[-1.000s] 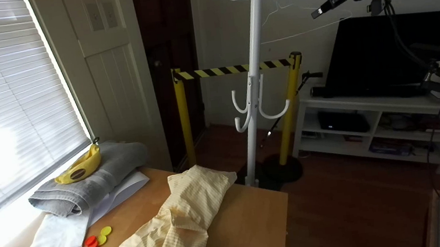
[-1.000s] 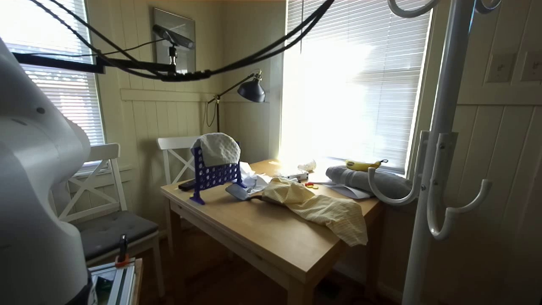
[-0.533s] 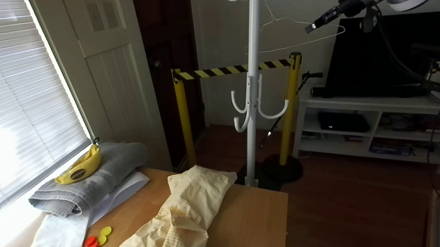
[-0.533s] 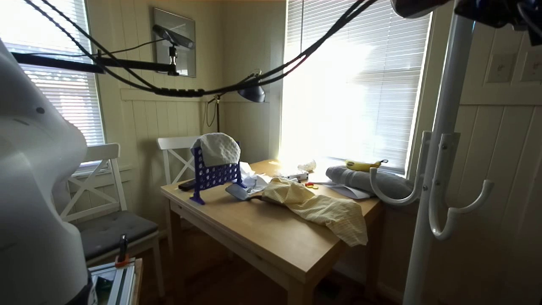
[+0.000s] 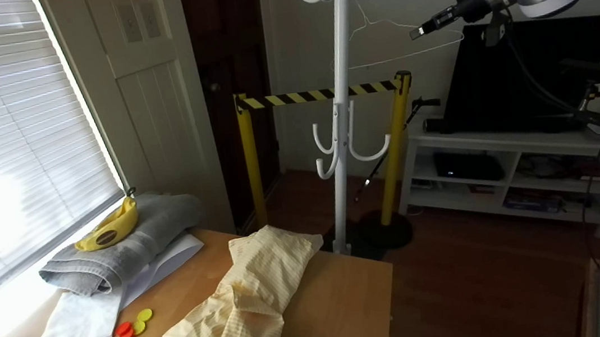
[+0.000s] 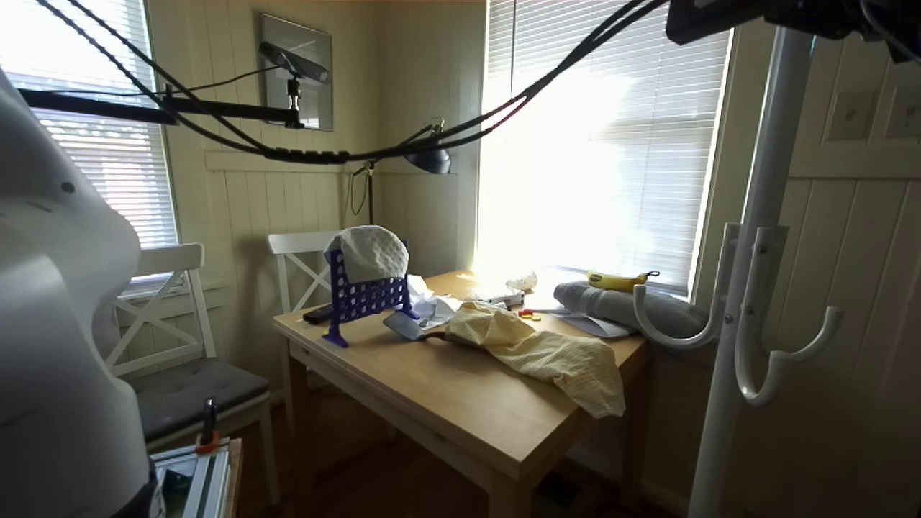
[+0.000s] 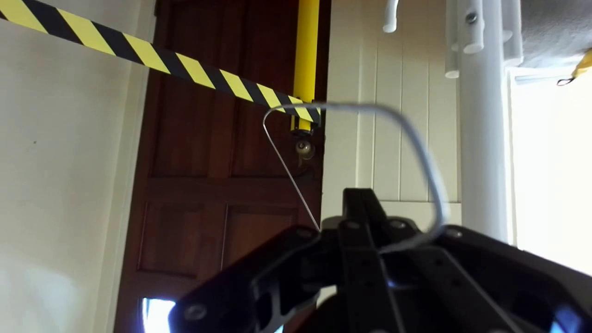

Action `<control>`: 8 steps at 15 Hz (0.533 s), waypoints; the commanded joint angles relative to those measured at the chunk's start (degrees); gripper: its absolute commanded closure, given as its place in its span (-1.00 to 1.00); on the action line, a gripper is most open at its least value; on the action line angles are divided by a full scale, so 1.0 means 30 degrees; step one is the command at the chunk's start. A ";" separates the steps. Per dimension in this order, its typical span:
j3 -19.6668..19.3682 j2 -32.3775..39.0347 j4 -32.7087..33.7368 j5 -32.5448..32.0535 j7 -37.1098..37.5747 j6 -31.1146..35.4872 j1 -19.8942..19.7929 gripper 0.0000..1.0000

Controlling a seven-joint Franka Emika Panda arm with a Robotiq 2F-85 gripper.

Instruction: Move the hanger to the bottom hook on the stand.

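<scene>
Hanger (image 7: 360,107): thin white wire, rounded corners.

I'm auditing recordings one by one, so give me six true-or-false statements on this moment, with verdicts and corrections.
1. The tall white coat stand carries upcurved white hooks in two tiers. True.
2. The black two-fingered hand is closed on the thin white wire hanger. True.
3. The hanger hangs on a lower hook. False: the hand holds it; an exterior view shows it above the lower tier.
4. The yellow banana-shaped pouch rests on the folded grey towel. True.
5. The long barrier tape is red and white. False: the tape is striped yellow and black.
6. Small round red discs lie on the towel. False: the red discs lie on the wooden table.
</scene>
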 commanded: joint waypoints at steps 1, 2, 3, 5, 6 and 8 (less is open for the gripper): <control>-0.0371 0.1101 0.2072 0.0882 -0.0365 -0.0015 0.0556 0.99; -0.0362 0.1457 0.2671 0.0762 -0.0227 0.0131 0.0544 0.99; -0.0449 0.1774 0.3271 0.0583 0.0004 -0.0354 0.0489 0.99; -0.0519 0.2540 0.4354 0.0277 0.0368 -0.0985 0.0320 0.99; -0.0601 0.2966 0.4913 0.0236 0.0574 -0.1399 0.0264 0.99; -0.0726 0.3967 0.6150 0.0012 0.1239 -0.2134 0.0113 0.99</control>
